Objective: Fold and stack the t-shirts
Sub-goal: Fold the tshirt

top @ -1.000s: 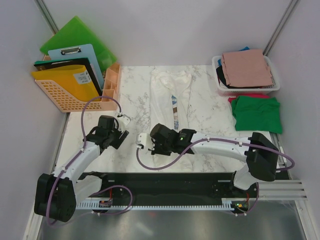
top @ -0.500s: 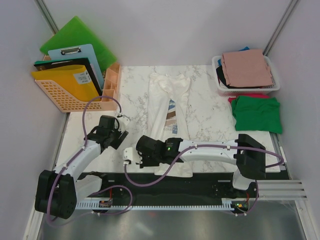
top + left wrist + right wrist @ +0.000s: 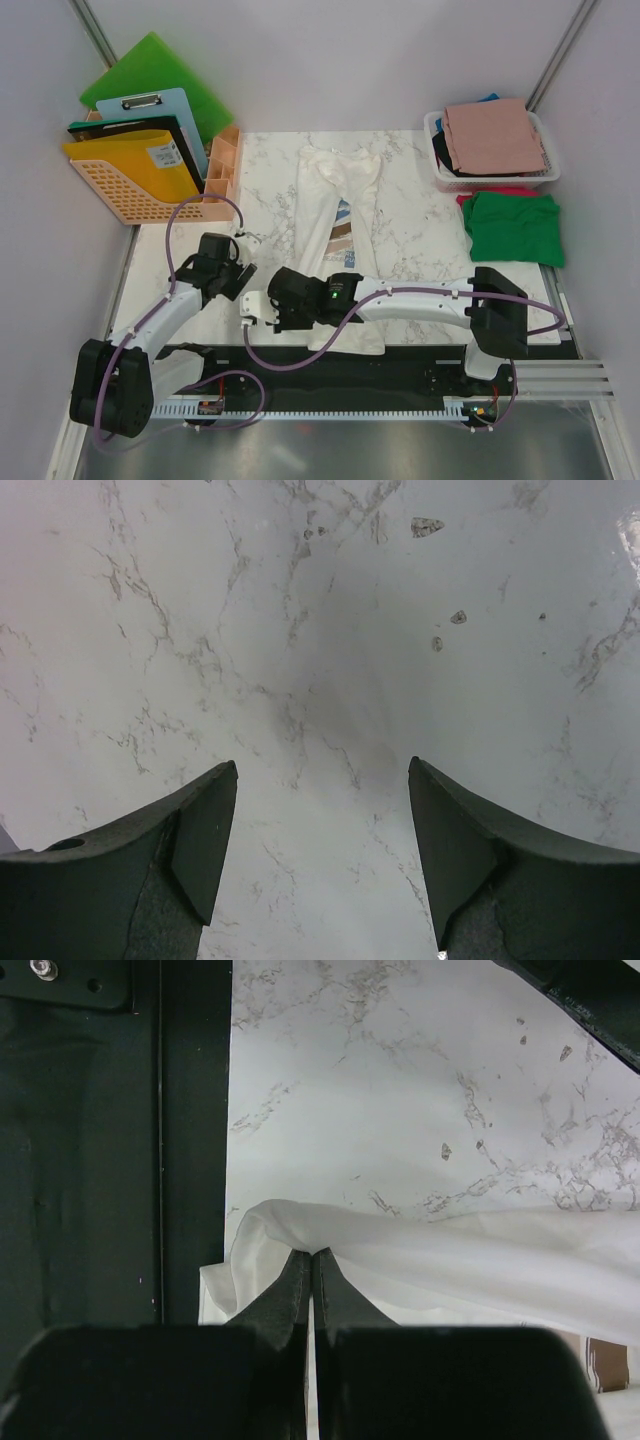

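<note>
A cream-white t-shirt [image 3: 330,190] lies bunched into a long narrow strip down the middle of the marble table, its chest print partly showing. My right gripper [image 3: 257,307] is shut on a fold of that shirt's hem [image 3: 450,1250] near the table's front edge; in the right wrist view its fingertips [image 3: 312,1253] pinch the cloth. My left gripper [image 3: 236,262] hovers open over bare marble just left of it, with nothing between its fingers [image 3: 205,820]. A green t-shirt [image 3: 515,228] lies folded at the right on a red one [image 3: 490,191]. A dusty-pink t-shirt [image 3: 495,135] tops the basket.
The white mesh basket [image 3: 440,178] stands at the back right. An orange file rack [image 3: 130,190] with green boards [image 3: 150,65] and clipboards fills the back left, beside a small pink organiser [image 3: 222,160]. A black rail [image 3: 100,1160] runs along the table's front edge.
My right gripper has pulled the cream-white shirt's hem to the left and toward the front edge, stretching the shirt longer. The left arm has barely moved.
</note>
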Available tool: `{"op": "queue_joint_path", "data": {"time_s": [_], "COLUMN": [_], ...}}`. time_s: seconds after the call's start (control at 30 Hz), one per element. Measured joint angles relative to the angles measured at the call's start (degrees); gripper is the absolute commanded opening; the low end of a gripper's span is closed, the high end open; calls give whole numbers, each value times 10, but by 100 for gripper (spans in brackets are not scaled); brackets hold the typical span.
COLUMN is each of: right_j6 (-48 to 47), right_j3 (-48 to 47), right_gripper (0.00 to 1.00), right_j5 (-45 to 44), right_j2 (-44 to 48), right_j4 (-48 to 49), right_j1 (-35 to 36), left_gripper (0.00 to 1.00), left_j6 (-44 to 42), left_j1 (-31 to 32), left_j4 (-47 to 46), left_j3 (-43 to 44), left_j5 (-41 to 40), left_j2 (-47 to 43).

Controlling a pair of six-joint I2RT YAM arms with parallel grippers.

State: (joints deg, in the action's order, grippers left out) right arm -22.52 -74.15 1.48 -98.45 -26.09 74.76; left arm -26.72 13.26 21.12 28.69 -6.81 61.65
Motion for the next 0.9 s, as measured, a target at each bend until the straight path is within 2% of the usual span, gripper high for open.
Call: {"op": "queue_joint_path", "data": {"time_s": [0.17,0.6,0.9], "right_j6": [0,3,13], "right_j3": [-4,-48,-50], "right_gripper": [0,0,0], "right_j5": [3,24,0], "right_j2": [-6,-102,-113], "right_j4": [5,39,94], "right_j1": [0,0,0], "left_gripper": [76,77,77], "left_j6": [0,0,0], "left_j1": [0,0,0], "left_j4": [-2,-4,-3], "left_j3": [0,-6,-10], "left_j5": [6,9,14], "left_j2": [4,4,4]}}
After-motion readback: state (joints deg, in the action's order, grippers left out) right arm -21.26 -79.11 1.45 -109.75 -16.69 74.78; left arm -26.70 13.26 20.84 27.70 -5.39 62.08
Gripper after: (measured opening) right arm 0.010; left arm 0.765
